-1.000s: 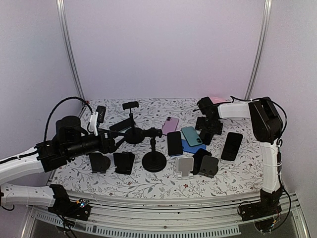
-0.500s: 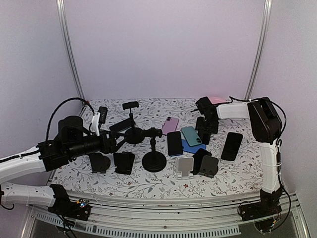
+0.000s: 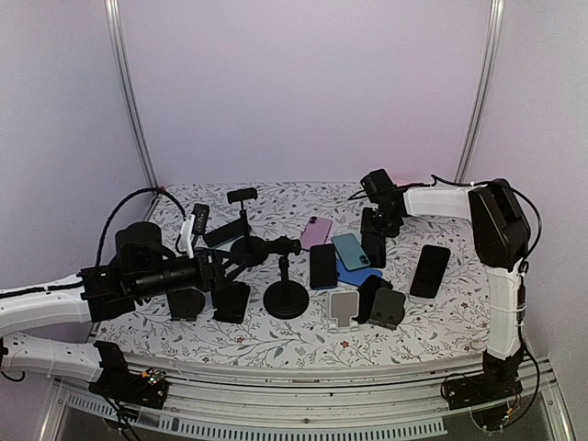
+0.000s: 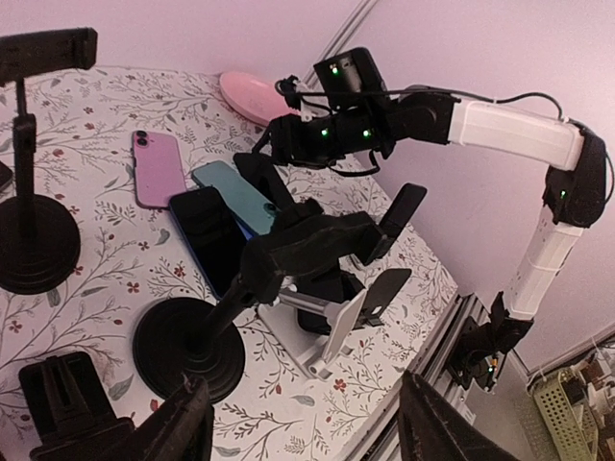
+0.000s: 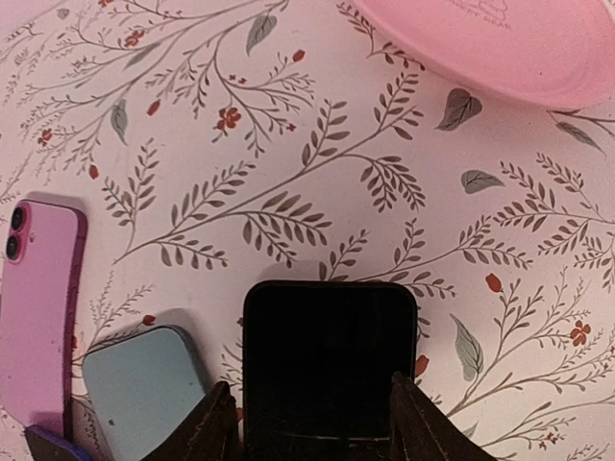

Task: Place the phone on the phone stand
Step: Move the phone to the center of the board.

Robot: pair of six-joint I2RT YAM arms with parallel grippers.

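Two arms in play. On the left, the left gripper hangs with fingers spread and nothing between them, just left of the black round-based clamp stand. Over the floral tablecloth, the right gripper clamps both edges of the slim black rectangular phone. It sits beside a teal phone, well apart from that stand.

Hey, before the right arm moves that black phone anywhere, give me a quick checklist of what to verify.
1. Right pincer flanks the black phone on both long edges: ok.
2. Black phone lifted off the table: cannot tell.
3. Teal phone clear of that pincer: cannot tell, it lies close beside.
4. White stand empty: ok.
5. Left pincer open, holding nothing: ok.
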